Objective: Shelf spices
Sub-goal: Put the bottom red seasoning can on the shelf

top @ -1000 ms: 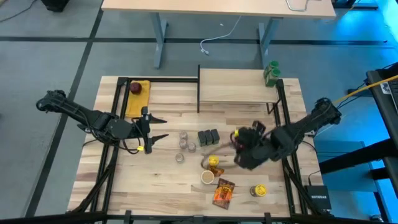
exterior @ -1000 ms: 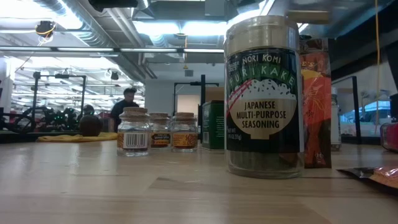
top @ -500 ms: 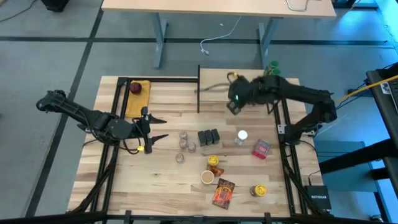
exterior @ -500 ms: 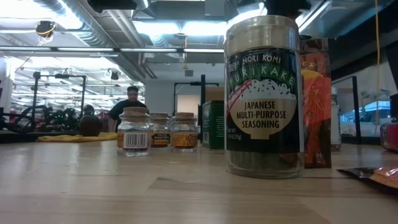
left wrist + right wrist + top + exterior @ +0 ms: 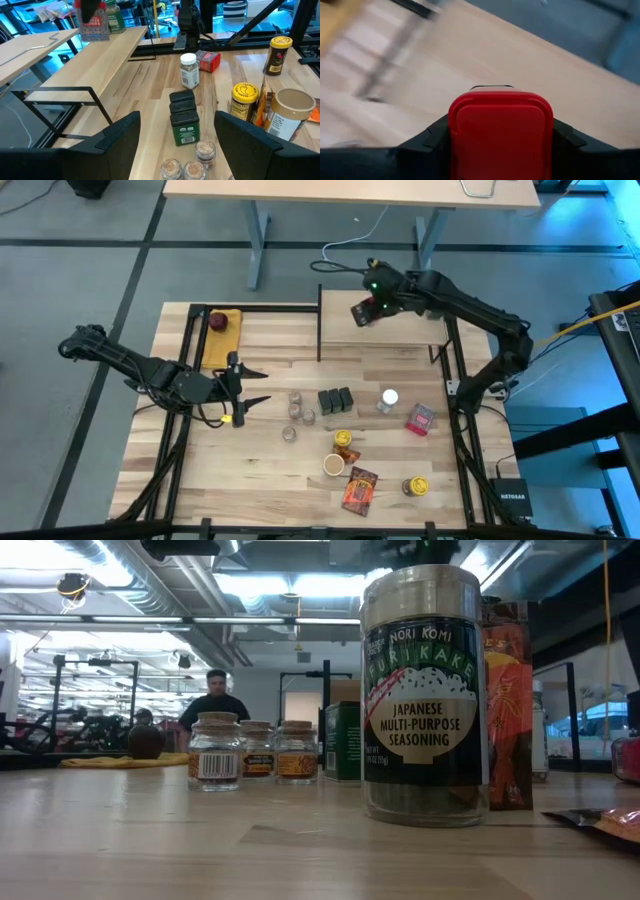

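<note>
The right arm is reaching far out over the shelf [image 5: 385,318], its tool [image 5: 364,311] clamping a red-lidded jar [image 5: 500,131]. The left tool [image 5: 250,387] is hovering well away from the shelf, fingers spread.

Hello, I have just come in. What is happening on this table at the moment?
A two-armed robot is putting spices on a small wooden shelf at the far side of the table. The right gripper is above the shelf and is shut on a red-lidded container. Two green jars stand at the shelf's far right corner. The left gripper waits open over the table's left part. Many spices remain on the tabletop, among them three dark tins, a red box and an orange packet.
</note>
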Motion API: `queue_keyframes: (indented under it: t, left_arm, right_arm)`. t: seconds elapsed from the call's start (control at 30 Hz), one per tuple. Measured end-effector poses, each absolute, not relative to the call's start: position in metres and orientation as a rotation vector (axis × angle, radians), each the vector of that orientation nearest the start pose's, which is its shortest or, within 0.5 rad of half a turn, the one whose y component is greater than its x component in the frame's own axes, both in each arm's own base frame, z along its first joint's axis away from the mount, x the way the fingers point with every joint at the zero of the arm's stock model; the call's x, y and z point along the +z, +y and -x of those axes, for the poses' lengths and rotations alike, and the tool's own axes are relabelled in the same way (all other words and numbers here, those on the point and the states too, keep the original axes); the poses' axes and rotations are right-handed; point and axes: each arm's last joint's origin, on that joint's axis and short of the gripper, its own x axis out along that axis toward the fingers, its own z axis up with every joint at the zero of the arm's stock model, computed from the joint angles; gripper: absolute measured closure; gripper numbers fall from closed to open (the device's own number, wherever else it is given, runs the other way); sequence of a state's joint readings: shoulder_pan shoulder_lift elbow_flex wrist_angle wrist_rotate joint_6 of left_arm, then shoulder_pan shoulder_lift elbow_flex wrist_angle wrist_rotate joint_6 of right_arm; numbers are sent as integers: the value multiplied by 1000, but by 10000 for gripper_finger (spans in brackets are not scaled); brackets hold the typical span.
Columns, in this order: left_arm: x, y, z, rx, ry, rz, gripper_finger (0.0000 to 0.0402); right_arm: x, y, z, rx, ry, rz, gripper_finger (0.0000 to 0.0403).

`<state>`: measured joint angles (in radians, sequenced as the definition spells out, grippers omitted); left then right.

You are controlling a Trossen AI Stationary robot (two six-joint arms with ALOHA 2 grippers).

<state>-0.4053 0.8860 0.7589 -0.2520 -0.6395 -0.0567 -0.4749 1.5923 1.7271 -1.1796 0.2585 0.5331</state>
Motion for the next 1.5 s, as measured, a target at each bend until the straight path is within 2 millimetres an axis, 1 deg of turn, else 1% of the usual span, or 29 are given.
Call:
queue_keyframes:
  t: [0.13, 0.37, 0.43, 0.63, 0.67, 0.73, 0.83, 0.9, 0.97, 1.07, 1.13, 1.2, 1.3, 1.4, 1.5]
  left_arm:
    - [303, -58, -180, 241, 322, -129, 153]
    - [303, -58, -180, 242, 321, -127, 153]
    - [303, -58, -180, 242, 322, -128, 153]
    - [303, -58, -180, 240, 323, -137, 153]
    - [303, -58, -180, 240, 323, -138, 153]
    - [303, -58, -180, 240, 323, -137, 153]
    - [303, -58, -180, 240, 323, -138, 153]
    - [303, -58, -180, 240, 323, -138, 153]
    - [303, -58, -180, 240, 323, -138, 153]
    - [303, -58, -180, 240, 322, -138, 153]
    - [303, -58, -180, 240, 323, -138, 153]
    - [303, -58, -180, 240, 323, -138, 153]
    - [303, -58, -180, 241, 323, -138, 153]
    - [303, -57, -180, 249, 323, -137, 153]
    - [303, -55, -181, 261, 324, -133, 153]
  right_arm:
    - [371, -169, -253, -1077, 909, -632, 191]
    - [368, -190, -237, -1180, 885, -715, 191]
    - [362, -194, -233, -1202, 902, -730, 191]
    - [334, -203, -228, -1239, 965, -754, 188]
    - [331, -204, -228, -1240, 967, -753, 178]
    - [328, -205, -228, -1239, 967, -742, 140]
    - [328, -206, -230, -1236, 952, -723, 88]
    - [330, -207, -230, -1246, 945, -712, 67]
    - [335, -207, -229, -1266, 929, -690, 57]
    - [347, -206, -228, -1274, 899, -668, 55]
    - [359, -206, -228, -1263, 873, -655, 58]
    - [372, -199, -231, -1242, 855, -636, 64]
    - [384, -186, -241, -1171, 818, -609, 71]
    - [388, -171, -256, -1058, 801, -590, 74]
    - [384, -155, -271, -987, 792, -559, 75]
